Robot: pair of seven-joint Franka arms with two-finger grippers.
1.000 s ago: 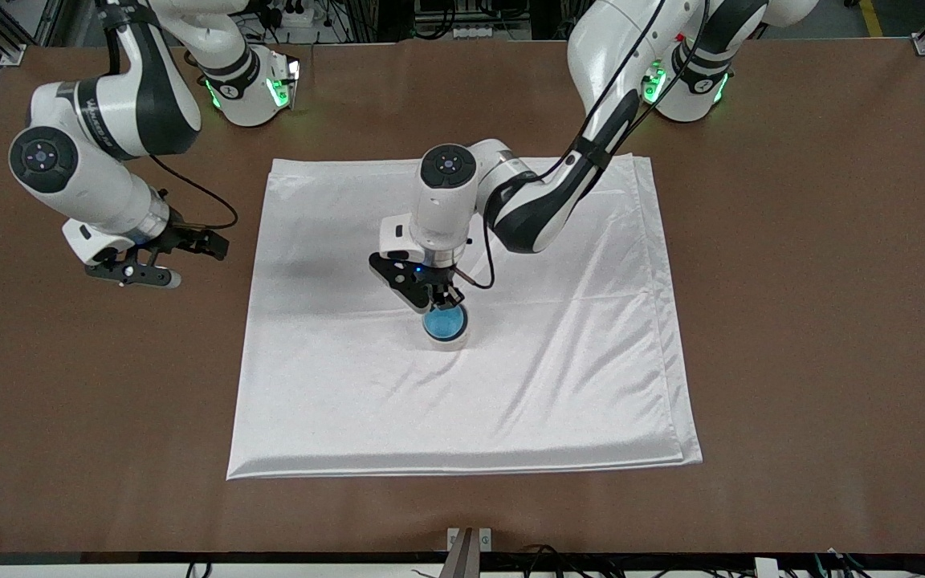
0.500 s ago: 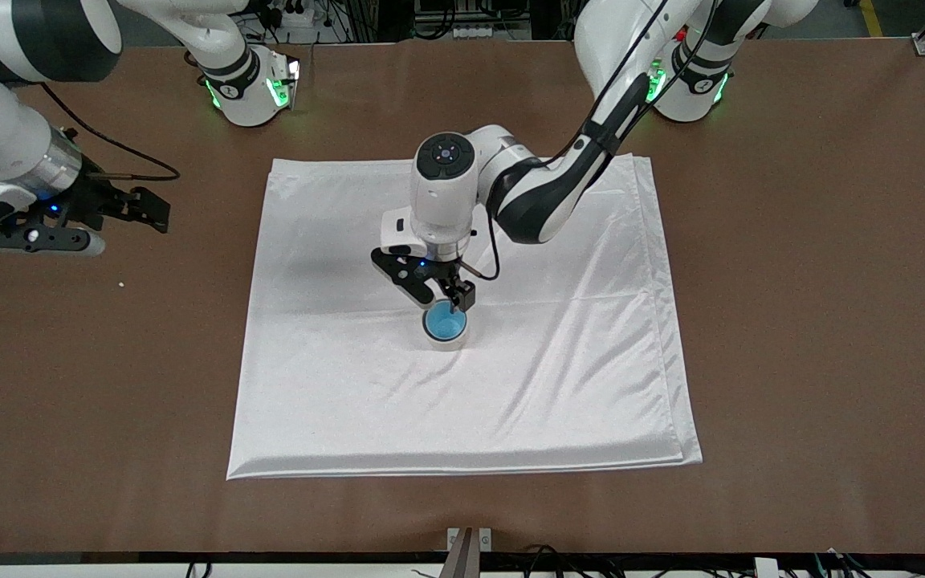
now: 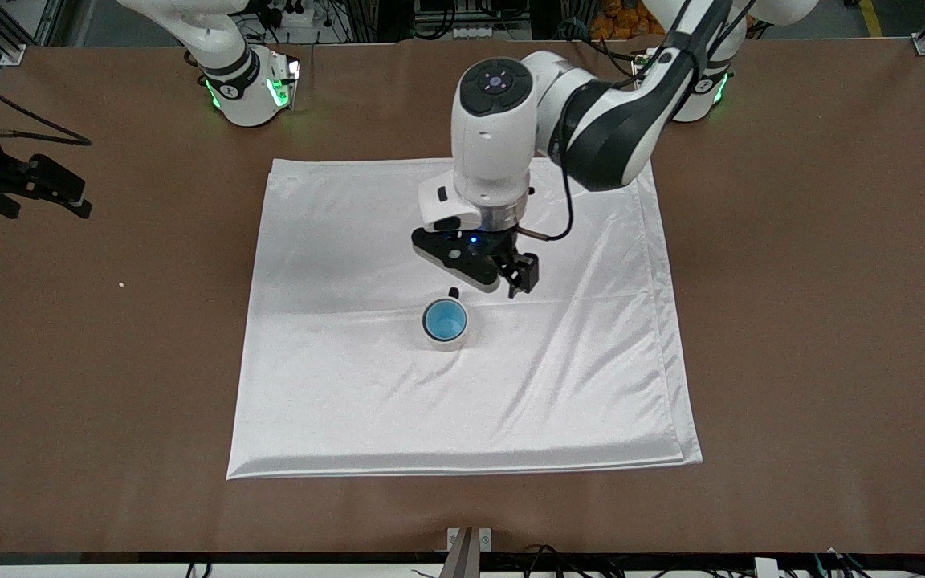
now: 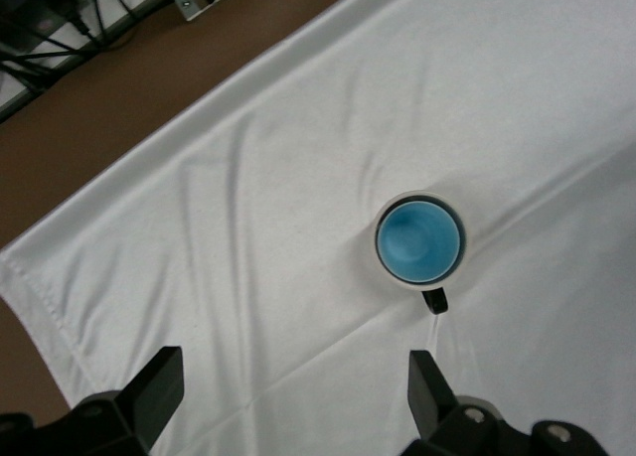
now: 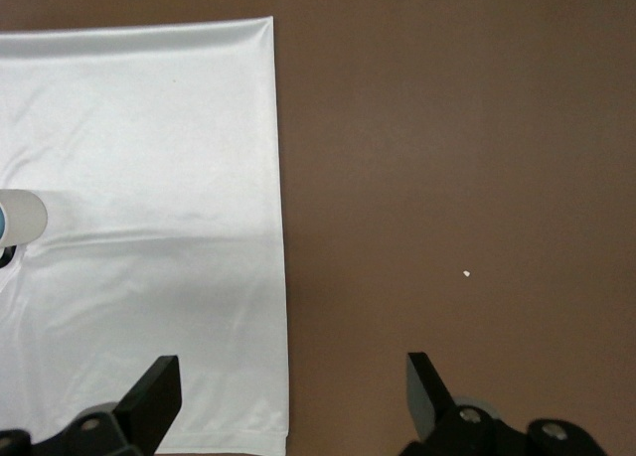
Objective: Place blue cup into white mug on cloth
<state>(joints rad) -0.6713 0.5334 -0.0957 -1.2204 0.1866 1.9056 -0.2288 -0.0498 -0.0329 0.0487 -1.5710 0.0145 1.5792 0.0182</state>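
The blue cup (image 3: 444,320) sits inside the white mug (image 3: 446,341), which stands near the middle of the cloth (image 3: 334,385). The mug's dark handle (image 3: 453,292) points toward the robots' bases. My left gripper (image 3: 503,281) hangs open and empty above the cloth, just off the mug on the handle's side. In the left wrist view the cup (image 4: 418,240) fills the mug (image 4: 391,209), well clear of the left gripper (image 4: 293,369). My right gripper (image 3: 37,193) is open and empty, high over the table at the right arm's end.
The brown table (image 3: 792,321) surrounds the cloth. A small white crumb (image 3: 120,284) lies on it toward the right arm's end, also visible as a crumb (image 5: 467,273) in the right wrist view. The cloth's edge (image 5: 278,228) runs under the right gripper (image 5: 288,372).
The left gripper opened, let go of the blue cup in the mug and rose away toward the bases. The right arm lifted and swung outward toward the table's end.
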